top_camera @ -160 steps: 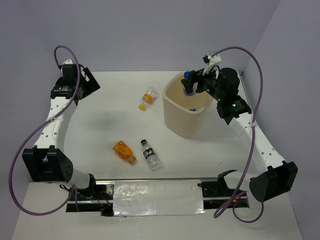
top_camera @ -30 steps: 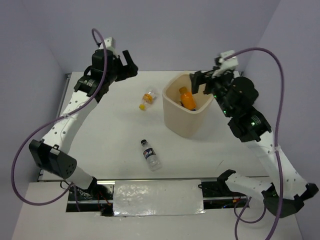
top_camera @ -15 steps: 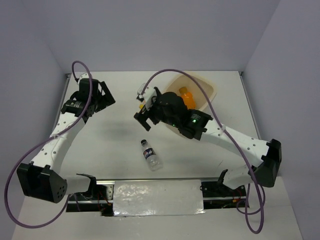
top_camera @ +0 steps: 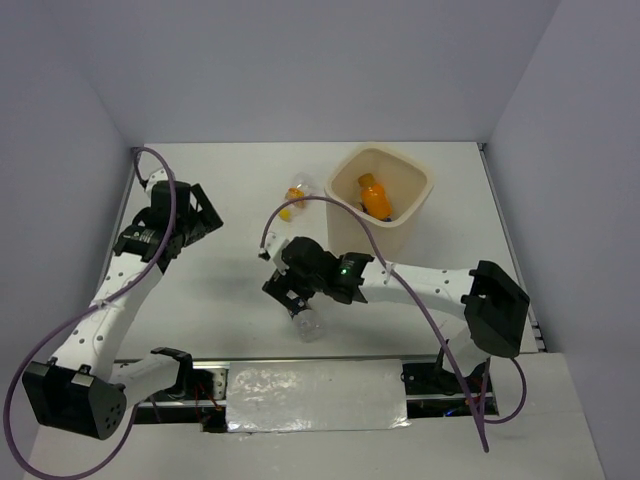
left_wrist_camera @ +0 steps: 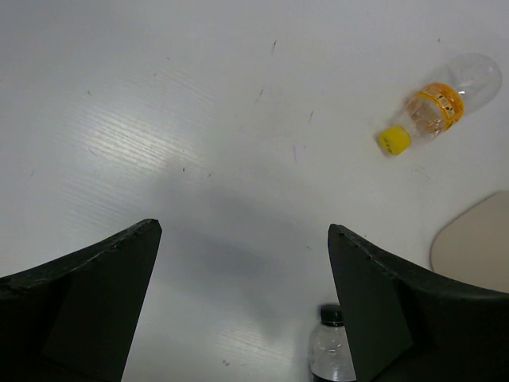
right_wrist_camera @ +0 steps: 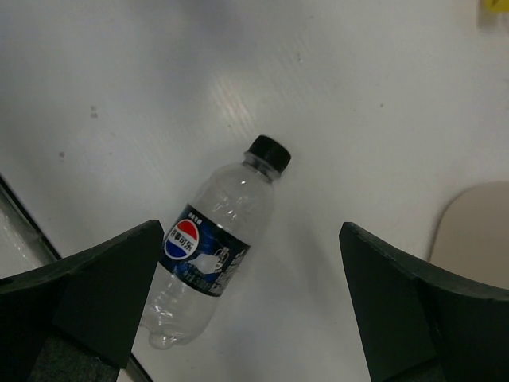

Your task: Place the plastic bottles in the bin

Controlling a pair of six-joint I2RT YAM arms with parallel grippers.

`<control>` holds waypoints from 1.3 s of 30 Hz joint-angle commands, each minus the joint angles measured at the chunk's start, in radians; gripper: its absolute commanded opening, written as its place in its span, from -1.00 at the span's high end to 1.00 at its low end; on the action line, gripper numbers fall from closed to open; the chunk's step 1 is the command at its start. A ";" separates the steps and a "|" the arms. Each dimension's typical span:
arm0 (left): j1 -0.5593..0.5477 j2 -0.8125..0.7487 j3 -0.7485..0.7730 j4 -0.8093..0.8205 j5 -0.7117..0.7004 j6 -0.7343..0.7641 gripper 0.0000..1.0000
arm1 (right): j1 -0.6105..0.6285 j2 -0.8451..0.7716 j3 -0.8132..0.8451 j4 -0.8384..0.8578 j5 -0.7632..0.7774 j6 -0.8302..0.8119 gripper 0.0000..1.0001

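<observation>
Item: dark-capped bottle [right_wrist_camera: 208, 259], lying flat toward the counter's [top_camera: 220, 300] near edge, directly under my right hand [top_camera: 287, 293], which is spread apart; long axis slants across the gap.

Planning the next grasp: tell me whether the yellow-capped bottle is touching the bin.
Apart. The left wrist view shows bare white table between the yellow-capped bottle and the corner of the bin.

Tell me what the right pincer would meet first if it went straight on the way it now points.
Most likely the dark-capped clear bottle, lying on the table below the open right pincer; how far is unclear.
</observation>
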 commanded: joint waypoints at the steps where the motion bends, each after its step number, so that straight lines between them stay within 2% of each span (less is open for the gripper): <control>1: 0.006 -0.027 -0.023 0.023 0.007 -0.002 -0.99 | 0.027 0.012 -0.050 0.034 -0.015 0.053 -1.00; 9: 0.005 -0.036 -0.052 0.028 0.021 -0.002 -0.99 | 0.032 0.104 -0.090 0.087 -0.061 0.113 -1.00; 14: 0.007 -0.056 -0.072 0.023 0.010 -0.019 -0.99 | 0.032 0.163 -0.093 0.088 -0.026 0.120 -0.86; 16: 0.007 -0.062 -0.078 0.023 0.010 -0.028 -0.99 | 0.032 0.163 -0.101 0.097 -0.015 0.128 -0.67; 17: 0.007 -0.071 -0.081 0.022 0.006 -0.036 -0.99 | 0.032 0.158 -0.099 0.094 -0.021 0.122 -0.44; 19: 0.007 -0.076 -0.082 0.023 0.003 -0.040 -0.99 | 0.034 0.125 -0.084 0.085 -0.007 0.120 -0.14; 20: 0.007 -0.076 -0.082 0.026 0.003 -0.042 -0.99 | 0.032 0.103 -0.076 0.084 -0.003 0.104 0.13; 23: 0.007 -0.071 -0.079 0.031 0.004 -0.043 -0.99 | 0.032 -0.013 -0.043 0.105 -0.007 0.073 0.36; 27: 0.007 -0.051 -0.064 0.031 0.004 -0.043 -0.98 | 0.021 -0.150 0.031 0.153 -0.001 -0.025 0.39; 31: 0.007 -0.040 -0.050 0.054 0.023 -0.027 -0.99 | -0.038 -0.212 0.187 0.150 0.049 -0.090 0.41; 34: 0.007 -0.027 -0.024 0.060 0.018 -0.016 -0.99 | -0.161 -0.248 0.285 0.154 0.022 -0.075 0.42; 39: 0.007 -0.007 0.011 0.102 0.052 0.013 -0.99 | -0.429 -0.278 0.348 0.136 -0.019 0.008 0.38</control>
